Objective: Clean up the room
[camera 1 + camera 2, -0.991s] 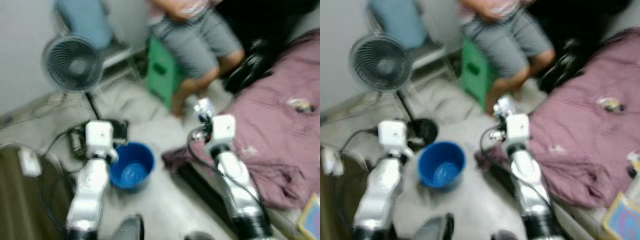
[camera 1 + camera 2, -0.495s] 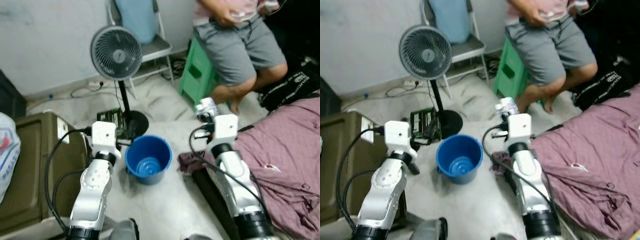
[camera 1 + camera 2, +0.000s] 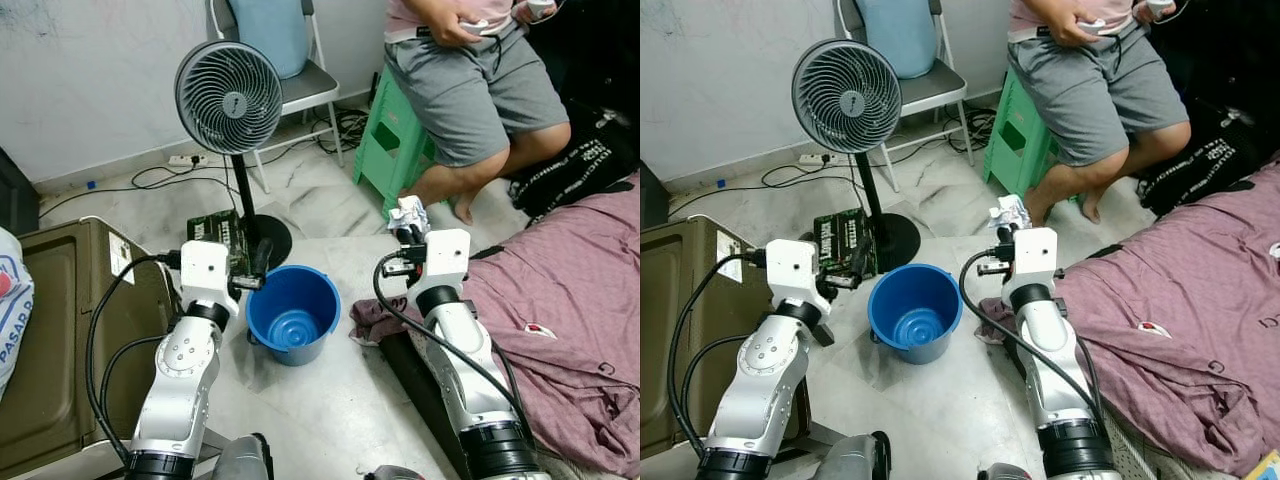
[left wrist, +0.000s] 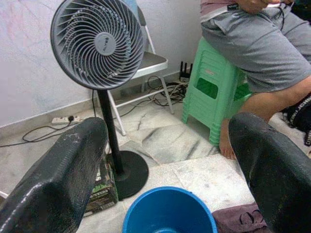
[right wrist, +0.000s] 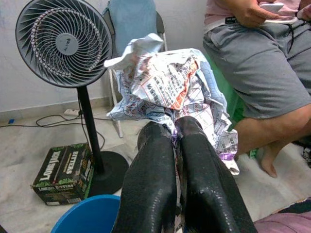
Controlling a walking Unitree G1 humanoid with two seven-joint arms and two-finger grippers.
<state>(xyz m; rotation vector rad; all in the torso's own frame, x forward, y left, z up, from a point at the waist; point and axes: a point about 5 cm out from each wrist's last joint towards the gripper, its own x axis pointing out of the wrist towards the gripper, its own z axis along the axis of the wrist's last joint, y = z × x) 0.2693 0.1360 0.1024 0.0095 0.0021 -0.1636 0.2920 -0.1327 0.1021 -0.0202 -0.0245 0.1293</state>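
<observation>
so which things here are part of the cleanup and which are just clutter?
In play:
- crumpled wrapper, pinched by the right gripper
- blue bucket, on the floor between the arms
- left gripper, fingers open

Lying about:
- fan
- green stool
- cardboard box
- purple blanket

Pale marble floor [image 3: 330, 395], blue bucket [image 3: 292, 314], fan base [image 3: 262, 240] (black), green stool [image 3: 392, 150], purple cloth [image 3: 560, 300].

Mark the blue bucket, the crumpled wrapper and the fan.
blue bucket [image 3: 290, 330]: left eye view, inner floor.
crumpled wrapper [image 5: 170, 87]: right wrist view, printed middle.
fan [image 3: 231, 97]: left eye view, grille hub.
</observation>
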